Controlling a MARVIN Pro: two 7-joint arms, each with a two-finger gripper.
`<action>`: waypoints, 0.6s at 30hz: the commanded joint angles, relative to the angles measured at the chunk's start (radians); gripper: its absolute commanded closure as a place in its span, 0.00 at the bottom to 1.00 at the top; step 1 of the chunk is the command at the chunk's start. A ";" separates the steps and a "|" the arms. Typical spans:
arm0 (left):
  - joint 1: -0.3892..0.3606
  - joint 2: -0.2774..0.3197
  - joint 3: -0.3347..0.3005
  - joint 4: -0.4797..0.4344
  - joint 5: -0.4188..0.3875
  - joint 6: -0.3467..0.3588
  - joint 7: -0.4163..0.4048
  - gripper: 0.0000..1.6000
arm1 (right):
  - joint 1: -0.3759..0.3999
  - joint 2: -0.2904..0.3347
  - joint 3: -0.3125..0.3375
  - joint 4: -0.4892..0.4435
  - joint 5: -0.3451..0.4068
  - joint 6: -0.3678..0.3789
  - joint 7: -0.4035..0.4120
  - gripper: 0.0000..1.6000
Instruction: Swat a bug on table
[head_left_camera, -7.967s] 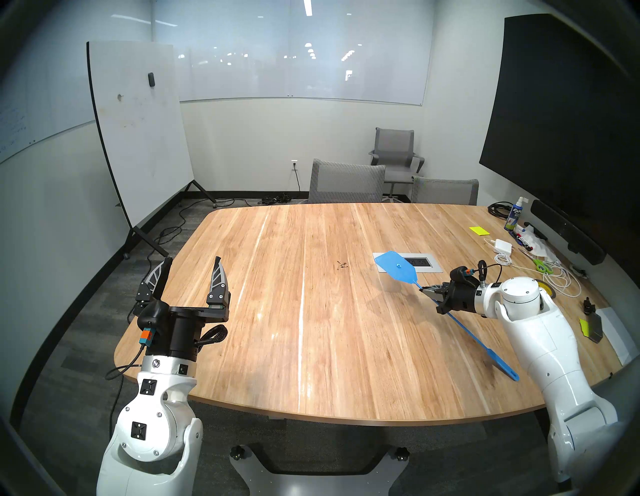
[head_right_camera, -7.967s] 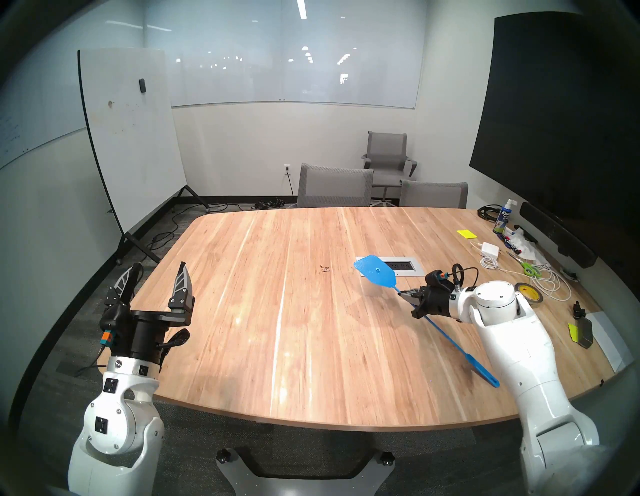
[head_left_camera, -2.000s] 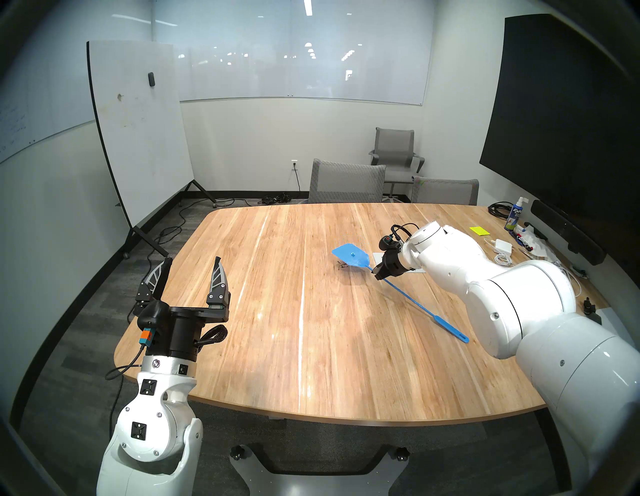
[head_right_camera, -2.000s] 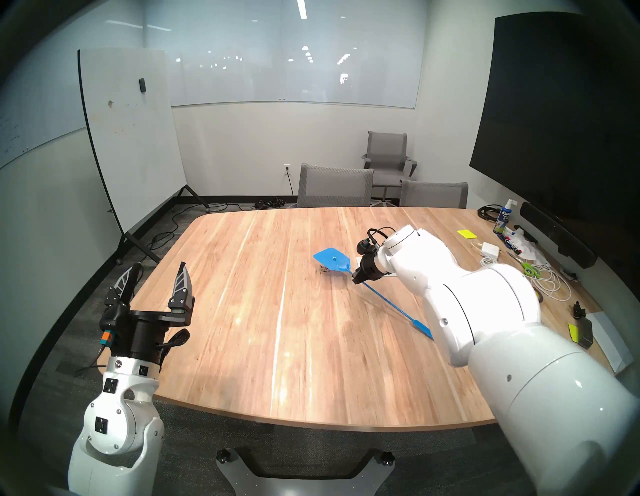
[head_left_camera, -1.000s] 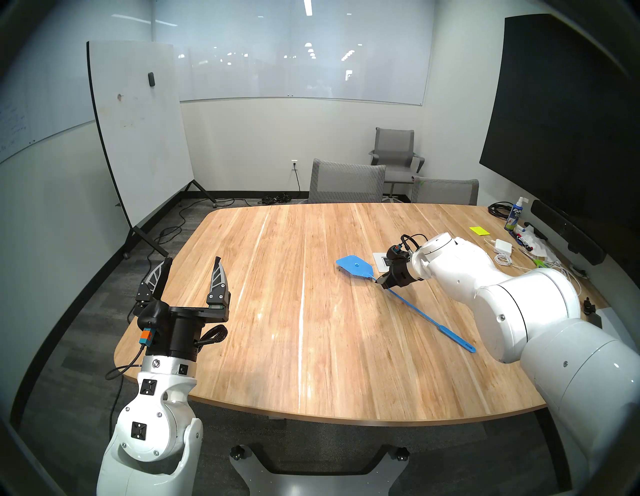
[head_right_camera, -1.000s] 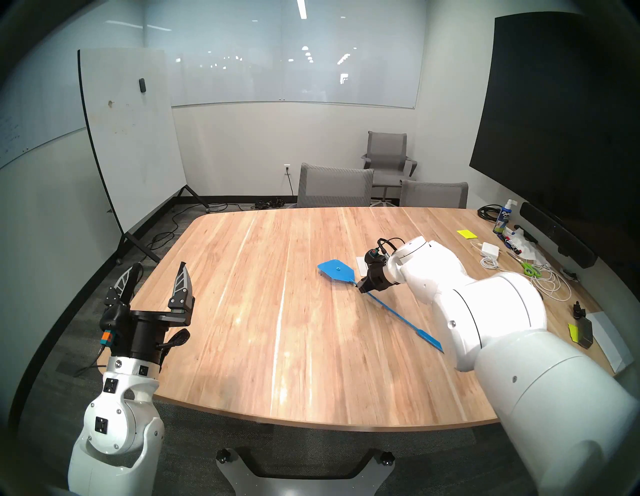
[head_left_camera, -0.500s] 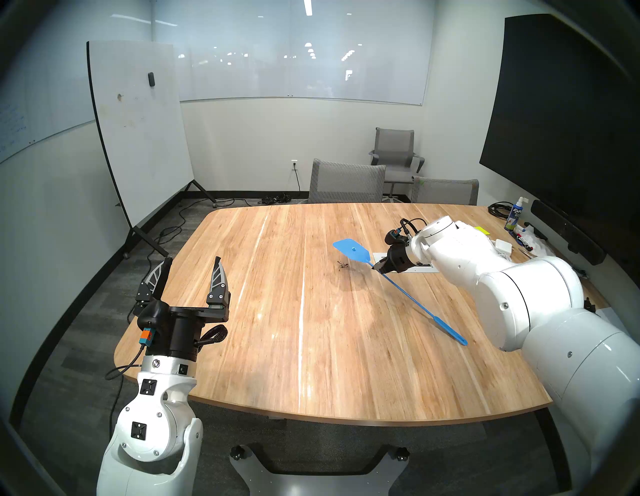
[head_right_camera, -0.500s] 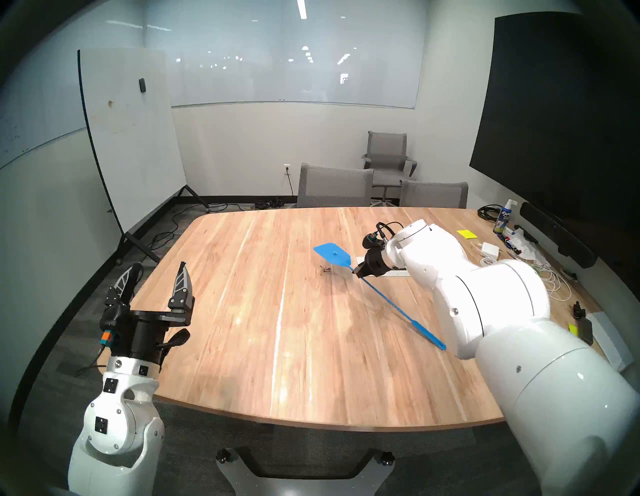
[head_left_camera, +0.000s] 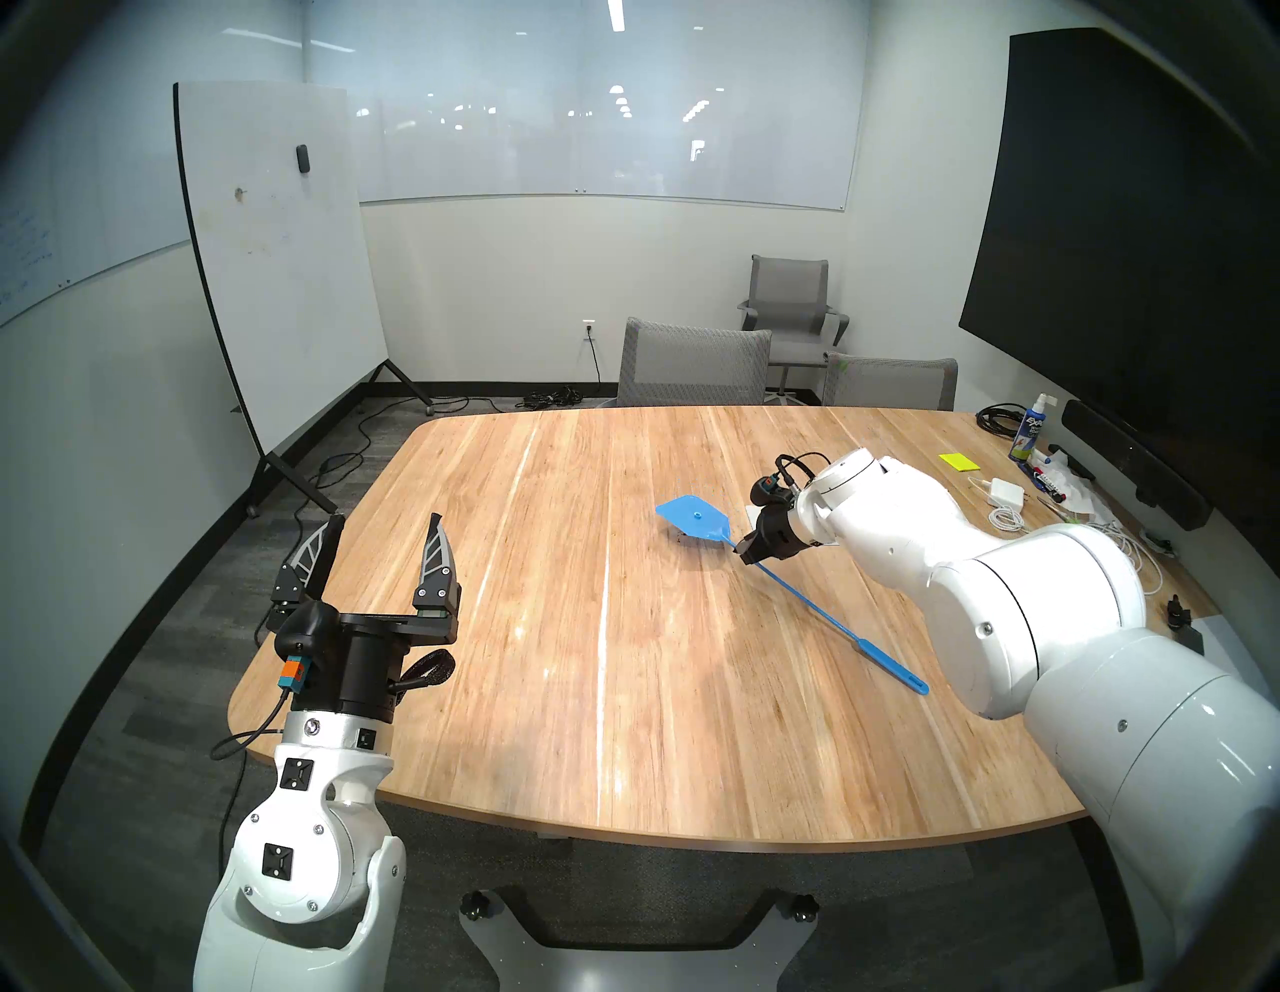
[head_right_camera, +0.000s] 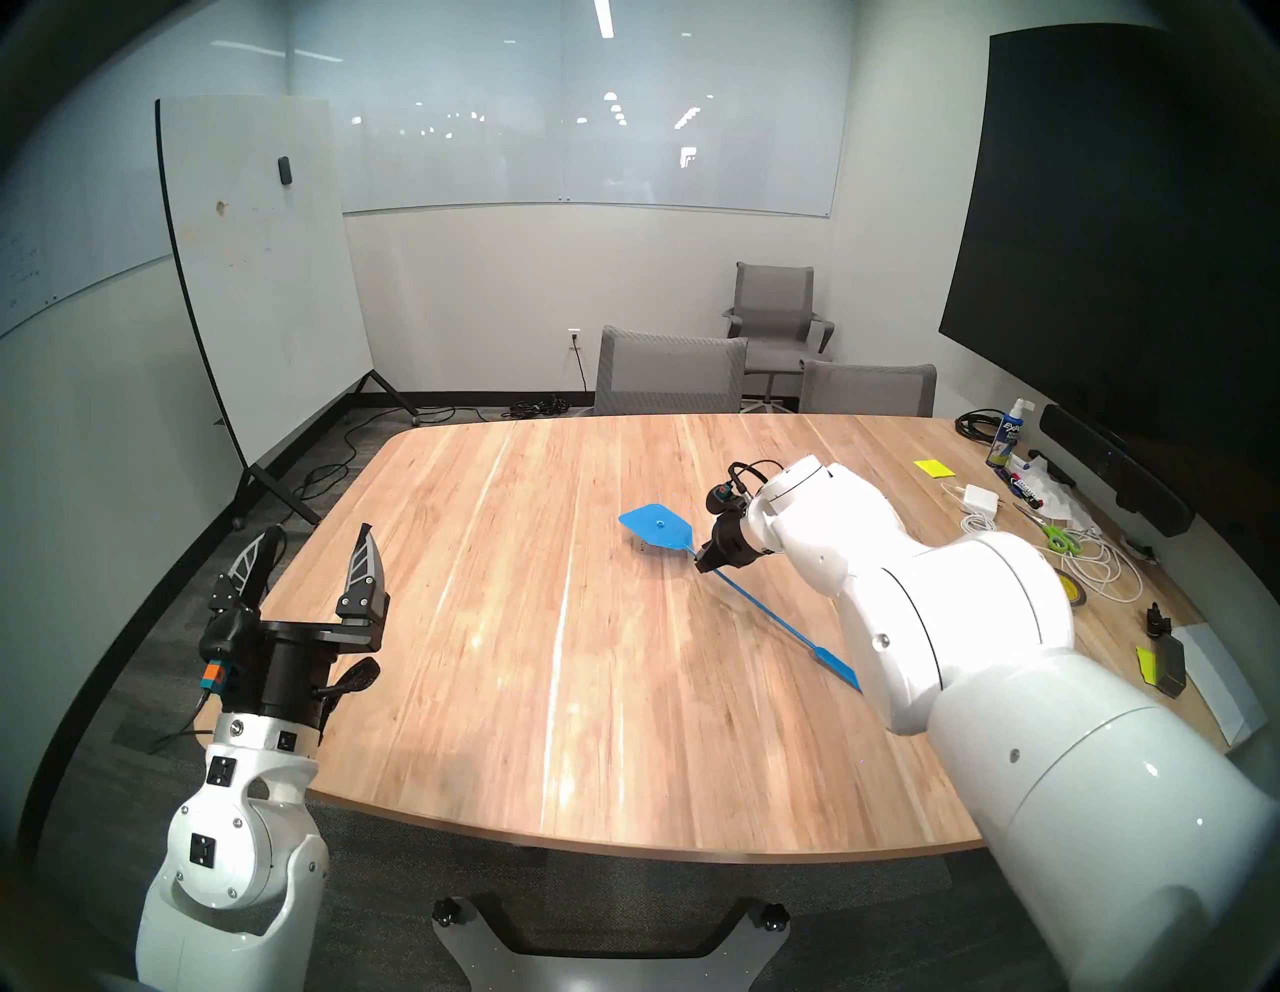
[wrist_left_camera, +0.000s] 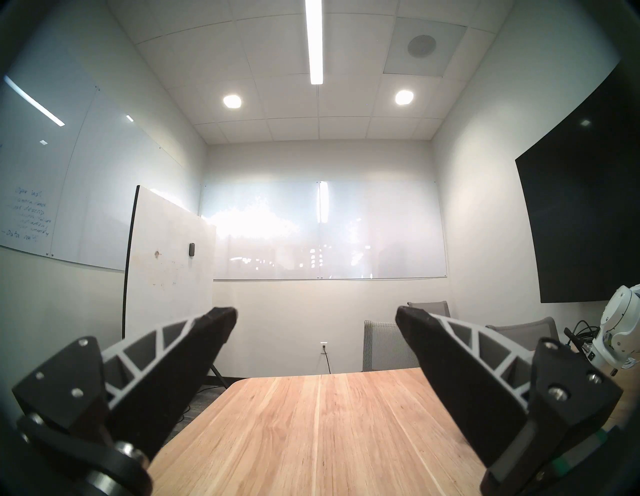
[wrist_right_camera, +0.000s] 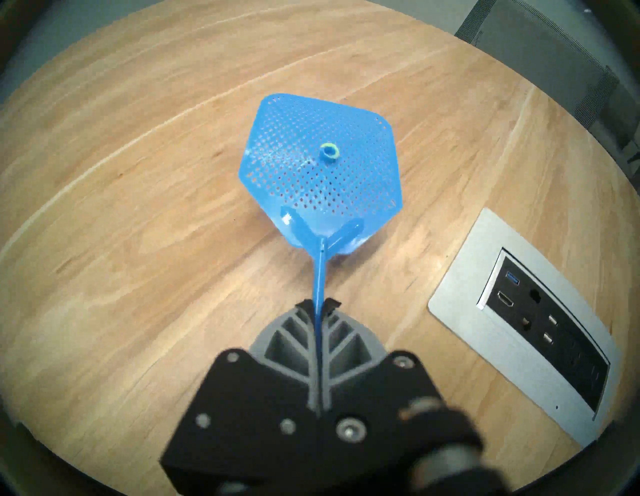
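**Swatter handling and bug position**

Head views: right gripper (head_left_camera: 742, 547) is clamped on the blue fly swatter (head_left_camera: 695, 525) at the shaft just behind the head. The bug (head_right_camera: 643, 546) shows only as a dark speck under the head's edge on the table (head_left_camera: 554, 623). Left gripper (head_left_camera: 381, 554) stands wide, empty. Spray bottle (head_left_camera: 1030, 433) reads "EXPO".

Left wrist: whiteboard handwriting is mostly unreadable.

Right wrist: perforated head looks light and flexible, the thin shaft likely whippy; bug hidden

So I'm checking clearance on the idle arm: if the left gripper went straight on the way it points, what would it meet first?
Nothing close, it seems. The left gripper is open, aimed low across the table toward the far wall. Depth is unclear, but that wall looks first.
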 joint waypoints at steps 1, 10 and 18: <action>-0.002 0.001 0.001 -0.020 0.001 -0.005 -0.001 0.00 | -0.027 -0.007 -0.012 0.001 -0.015 -0.014 -0.032 1.00; -0.002 0.001 0.001 -0.020 0.001 -0.005 -0.001 0.00 | -0.043 -0.002 -0.012 0.001 -0.024 -0.033 -0.041 1.00; -0.002 0.001 0.001 -0.021 0.001 -0.005 -0.001 0.00 | 0.020 0.029 0.016 -0.012 -0.005 -0.038 0.010 1.00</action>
